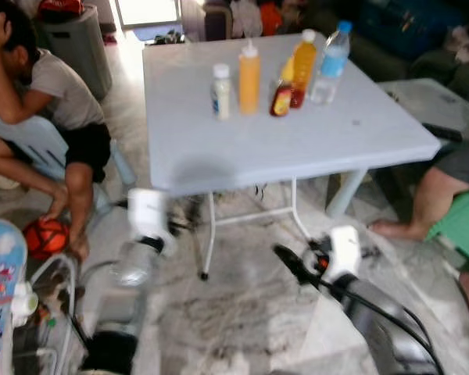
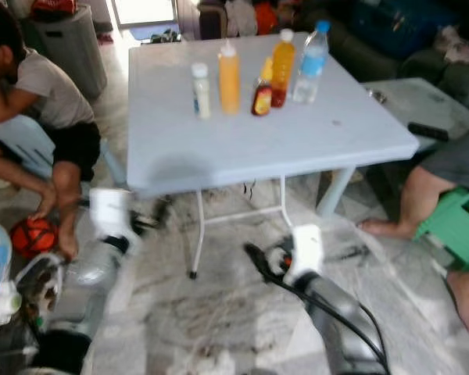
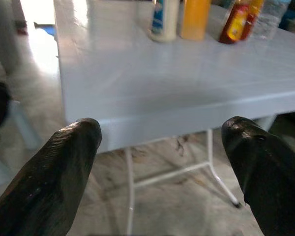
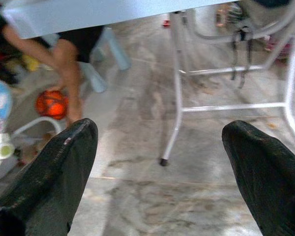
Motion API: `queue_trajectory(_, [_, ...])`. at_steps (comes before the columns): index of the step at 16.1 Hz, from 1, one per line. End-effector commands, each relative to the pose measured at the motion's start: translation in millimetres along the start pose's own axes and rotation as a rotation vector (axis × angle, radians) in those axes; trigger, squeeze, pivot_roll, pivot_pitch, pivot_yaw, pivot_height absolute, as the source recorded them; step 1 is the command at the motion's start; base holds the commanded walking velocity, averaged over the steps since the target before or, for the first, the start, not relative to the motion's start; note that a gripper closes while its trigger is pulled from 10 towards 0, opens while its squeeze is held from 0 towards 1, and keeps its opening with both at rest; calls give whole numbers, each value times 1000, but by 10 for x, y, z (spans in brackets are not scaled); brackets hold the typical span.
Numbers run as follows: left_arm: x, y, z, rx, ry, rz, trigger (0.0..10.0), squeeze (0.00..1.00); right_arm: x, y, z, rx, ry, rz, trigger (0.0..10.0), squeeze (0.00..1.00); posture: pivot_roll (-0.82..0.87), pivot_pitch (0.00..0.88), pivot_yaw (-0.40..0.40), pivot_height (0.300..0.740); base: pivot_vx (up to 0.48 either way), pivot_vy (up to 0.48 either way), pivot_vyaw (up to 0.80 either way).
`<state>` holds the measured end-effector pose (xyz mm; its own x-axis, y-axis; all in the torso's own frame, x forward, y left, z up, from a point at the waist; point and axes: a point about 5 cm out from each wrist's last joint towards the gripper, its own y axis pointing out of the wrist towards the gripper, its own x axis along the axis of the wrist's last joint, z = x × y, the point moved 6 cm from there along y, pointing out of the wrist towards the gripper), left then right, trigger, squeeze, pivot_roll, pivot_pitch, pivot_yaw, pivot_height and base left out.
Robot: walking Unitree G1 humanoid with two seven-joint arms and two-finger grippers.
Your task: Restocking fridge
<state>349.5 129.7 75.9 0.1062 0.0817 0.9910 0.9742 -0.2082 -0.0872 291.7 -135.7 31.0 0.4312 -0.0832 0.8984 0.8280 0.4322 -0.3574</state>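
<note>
On the pale blue folding table (image 1: pixel 313 148) stand several bottles in a row: a small white bottle (image 1: pixel 221 91), an orange squeeze bottle (image 1: pixel 249 78), a small red-labelled sauce bottle (image 1: pixel 281 94), a juice bottle (image 1: pixel 302 66) and a clear water bottle (image 1: pixel 331 62). My left gripper (image 3: pixel 162 129) is open and empty, held low in front of the table's near edge and pointing at it. My right gripper (image 1: pixel 288 259) hangs open over the marble floor below the table's front, also empty. The bottles' lower parts (image 3: pixel 164 22) appear in the left wrist view.
One person (image 1: pixel 55 94) sits at the left beside the table, an orange ball (image 1: pixel 45 237) at their feet. Another person's leg (image 1: pixel 422 203) and a green stool (image 1: pixel 465 226) are at the right. A baby seat (image 1: pixel 0 273) stands near my left arm. White table legs (image 4: pixel 174 98) cross the floor ahead.
</note>
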Motion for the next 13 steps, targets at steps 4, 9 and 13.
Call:
queue_trajectory(4, [19, 28, -154, -39, 3, -8, 10000, 0, 27, -53, -106, -30, -9, -3, 10000, 0, -59, 0, 4, 740, 0, -480, 0])
queue_trajectory(9, [20, 29, -156, -38, 10, -8, 10000, 0, 32, -50, -104, -31, -7, -6, 10000, 0, -60, 0, 7, 740, 0, -461, 0])
queue_trajectory(13, [54, 51, -95, 14, 43, -22, 10000, 0, 66, -52, -100, -30, -29, -16, 10000, 0, -61, 0, 2, 740, 0, 0, 0])
